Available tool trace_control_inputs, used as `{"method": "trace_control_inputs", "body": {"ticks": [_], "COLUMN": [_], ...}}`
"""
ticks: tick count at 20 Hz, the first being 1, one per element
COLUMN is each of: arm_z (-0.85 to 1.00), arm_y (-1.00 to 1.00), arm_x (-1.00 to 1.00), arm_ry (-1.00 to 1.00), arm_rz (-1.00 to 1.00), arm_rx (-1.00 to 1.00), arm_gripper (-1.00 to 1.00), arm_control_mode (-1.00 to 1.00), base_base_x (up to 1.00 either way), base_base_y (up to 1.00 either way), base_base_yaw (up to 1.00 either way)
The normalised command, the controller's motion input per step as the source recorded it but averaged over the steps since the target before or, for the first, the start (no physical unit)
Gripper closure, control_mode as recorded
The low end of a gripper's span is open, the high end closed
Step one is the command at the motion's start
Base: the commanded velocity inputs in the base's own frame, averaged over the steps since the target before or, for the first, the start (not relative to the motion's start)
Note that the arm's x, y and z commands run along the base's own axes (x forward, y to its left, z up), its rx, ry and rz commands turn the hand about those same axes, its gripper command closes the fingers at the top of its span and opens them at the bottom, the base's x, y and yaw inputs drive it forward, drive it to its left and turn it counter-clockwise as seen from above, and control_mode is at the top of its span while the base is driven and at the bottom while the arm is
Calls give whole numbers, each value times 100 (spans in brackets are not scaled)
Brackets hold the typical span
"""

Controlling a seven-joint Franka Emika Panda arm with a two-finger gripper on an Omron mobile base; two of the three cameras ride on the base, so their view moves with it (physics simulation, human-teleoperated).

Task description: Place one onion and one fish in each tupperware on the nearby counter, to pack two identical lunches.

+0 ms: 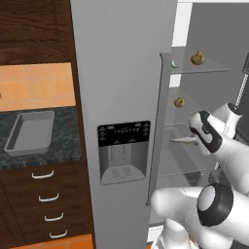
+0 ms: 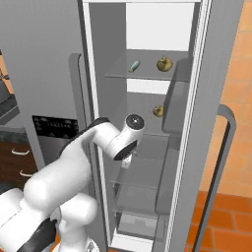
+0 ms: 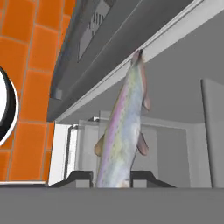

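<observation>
Fish (image 3: 122, 131) clamped between gripper (image 3: 111, 178) tips, jaws nearly closed on its head end, body stretching ahead. Best withdrawn slowly from fridge (image 2: 147, 123), clear of shelf edge, then carried toward tupperware (image 1: 30, 132) on counter (image 1: 63, 146), well off leftward.

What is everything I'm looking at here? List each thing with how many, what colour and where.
fish: one, silvery with a pinkish stripe, between the gripper's fingertips.
second fish: one, pale, upper fridge shelf.
onions: two, golden brown, one on the upper shelf, one on the shelf below.
fridge: one, grey, door open, dispenser panel on its closed door.
tupperware: one, grey, on the counter left of the fridge.
counter: one, dark speckled, over brown drawers.
drawer handles: four, silver, on the drawers.
gripper: one, dark fingertips, closed on the fish, inside the fridge.
</observation>
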Motion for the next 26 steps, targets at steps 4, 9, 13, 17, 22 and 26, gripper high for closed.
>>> {"method": "trace_control_inputs", "body": {"ticks": [4, 9, 13, 17, 22, 26], "arm_z": [71, 73, 63, 11, 0, 0], "arm_y": [6, 32, 64, 50, 0, 0], "arm_x": [-98, -58, -41, -39, 0, 0], "arm_ry": [-17, -1, 0, 0, 0, 0], "arm_rz": [6, 3, 7, 6, 0, 0], "arm_rx": [-1, -1, -8, -11, 0, 0], "arm_gripper": [100, 100, 100, 100, 100, 100], "arm_control_mode": [-100, -100, -100, 100, 100, 100], "base_base_x": [0, 0, 0, -45, -39, 23], "base_base_y": [0, 0, 0, 50, 100, 100], "base_base_yaw": [0, 0, 0, 7, 10, 1]}}
